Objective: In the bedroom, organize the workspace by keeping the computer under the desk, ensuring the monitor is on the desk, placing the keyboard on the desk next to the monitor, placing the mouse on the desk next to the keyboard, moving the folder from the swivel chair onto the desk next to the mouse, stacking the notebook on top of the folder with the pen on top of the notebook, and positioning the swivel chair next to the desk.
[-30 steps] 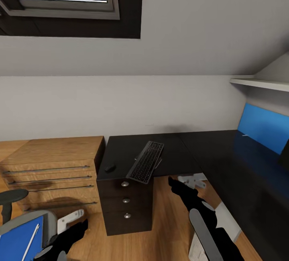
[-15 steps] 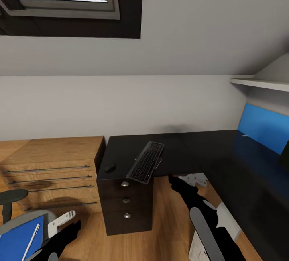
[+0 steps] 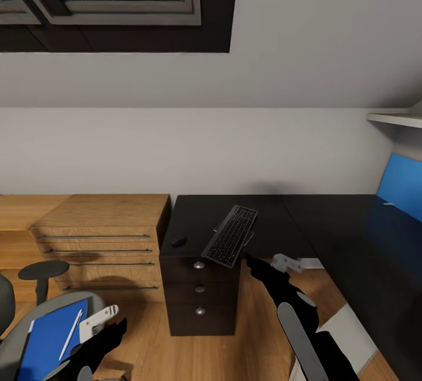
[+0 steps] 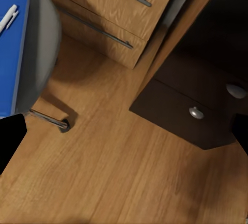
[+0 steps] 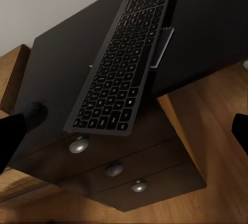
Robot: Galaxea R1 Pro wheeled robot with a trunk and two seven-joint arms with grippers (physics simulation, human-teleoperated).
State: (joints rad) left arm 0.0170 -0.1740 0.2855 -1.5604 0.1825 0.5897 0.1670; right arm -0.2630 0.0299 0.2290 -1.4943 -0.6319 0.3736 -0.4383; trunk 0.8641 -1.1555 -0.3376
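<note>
The keyboard point(image 3: 230, 235) point(image 5: 124, 64) lies askew on the black desk point(image 3: 281, 220), its near end past the front edge. A thin grey notebook point(image 5: 164, 46) sticks out from under it. The mouse point(image 3: 178, 241) point(image 5: 33, 114) sits to its left. Low at the left, the blue folder point(image 3: 50, 340) point(image 4: 10, 43) lies on the swivel chair point(image 3: 17, 325) with the pen point(image 3: 71, 325) point(image 4: 8, 17) on it. My left gripper point(image 3: 99, 319) hangs open beside the chair. My right gripper point(image 3: 287, 262) is open just in front of the keyboard. The monitor is out of view.
A light-wood dresser point(image 3: 105, 234) stands against the desk's left end. Three knobbed drawers point(image 3: 200, 287) sit below the keyboard. A pale boxy shape point(image 3: 351, 334), maybe the computer, is under the desk's right wing. A blue panel point(image 3: 401, 184) and a shelf point(image 3: 395, 118) are on the right wall.
The whole picture has shifted right, so the camera has turned left; more of the chair and folder shows. Both arms hold about the same pose.
</note>
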